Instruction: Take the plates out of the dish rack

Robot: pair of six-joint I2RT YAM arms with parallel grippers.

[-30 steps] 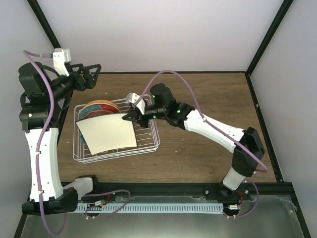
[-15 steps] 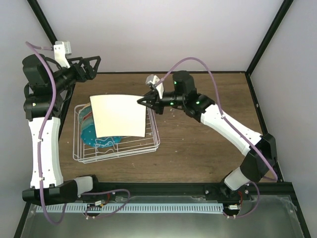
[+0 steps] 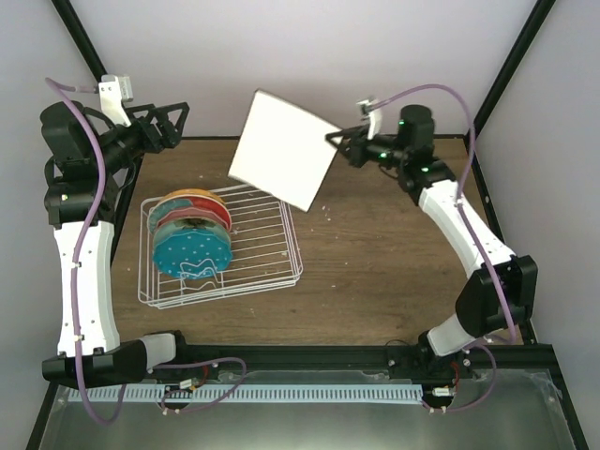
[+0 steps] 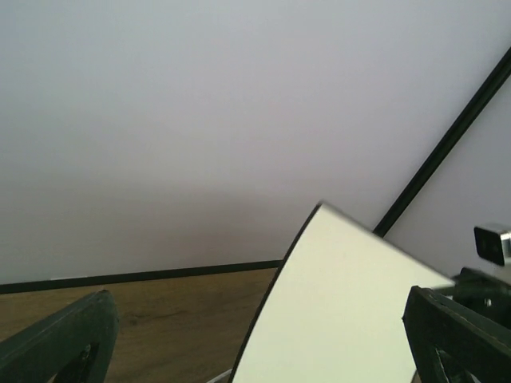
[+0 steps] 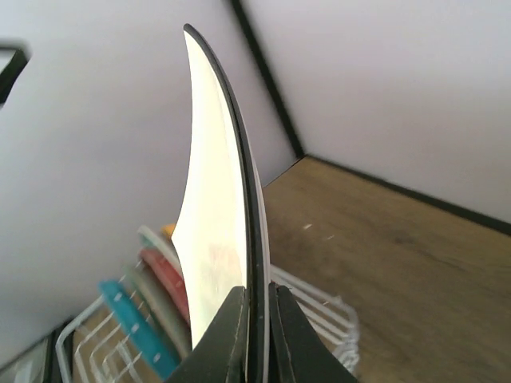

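Observation:
My right gripper [image 3: 335, 141] is shut on the edge of the square cream plate [image 3: 283, 148] and holds it high above the table, right of and behind the dish rack [image 3: 272, 246]. In the right wrist view the plate [image 5: 215, 215] stands edge-on between my fingers [image 5: 231, 339]. It also shows in the left wrist view [image 4: 343, 319]. The teal dotted plate [image 3: 190, 249], a pink plate [image 3: 202, 216] and others stand in the rack's left half. My left gripper [image 3: 178, 127] is open and empty, raised behind the rack's far left corner.
The rack [image 5: 319, 307] sits left of centre on the wooden table [image 3: 394, 253]. Black frame posts run up at the back left and back right corners. The enclosure's pale wall stands behind the table.
My right gripper has lifted the cream plate out of the rack and carried it up, back and to the right, tilting it. The left arm has barely moved.

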